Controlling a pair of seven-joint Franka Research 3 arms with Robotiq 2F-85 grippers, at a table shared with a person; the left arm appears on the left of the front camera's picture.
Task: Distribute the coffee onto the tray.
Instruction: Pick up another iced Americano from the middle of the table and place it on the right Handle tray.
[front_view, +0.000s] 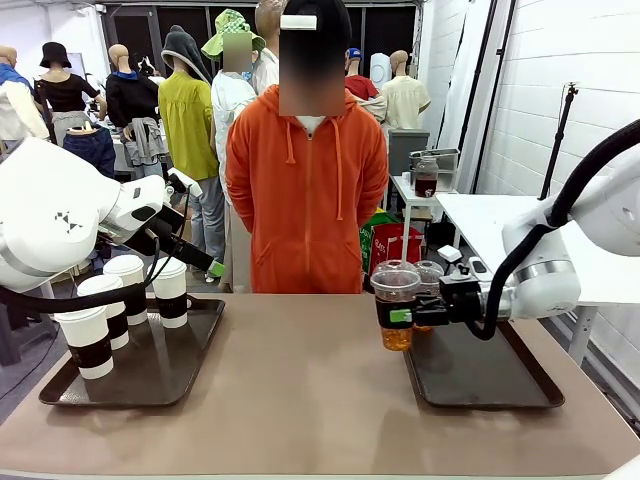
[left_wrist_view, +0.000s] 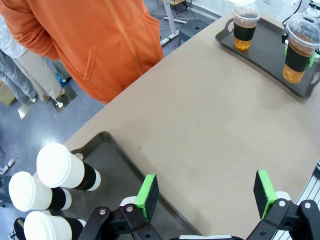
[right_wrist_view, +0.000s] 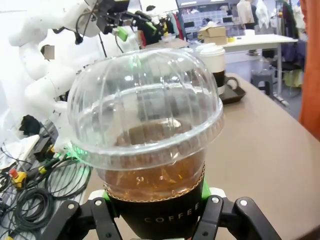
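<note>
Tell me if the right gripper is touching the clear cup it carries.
Touching. In the right wrist view the right gripper has its fingers clamped against the dark band of the clear dome-lidded cup.

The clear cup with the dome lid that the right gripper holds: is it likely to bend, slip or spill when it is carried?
The clear cup looks like thin plastic, so its wall may flex if squeezed. The right gripper grips it on the dark band, which probably helps against slipping. It looks only partly filled with brown drink, so the liquid could slosh; the dome lid should limit spilling.
</note>
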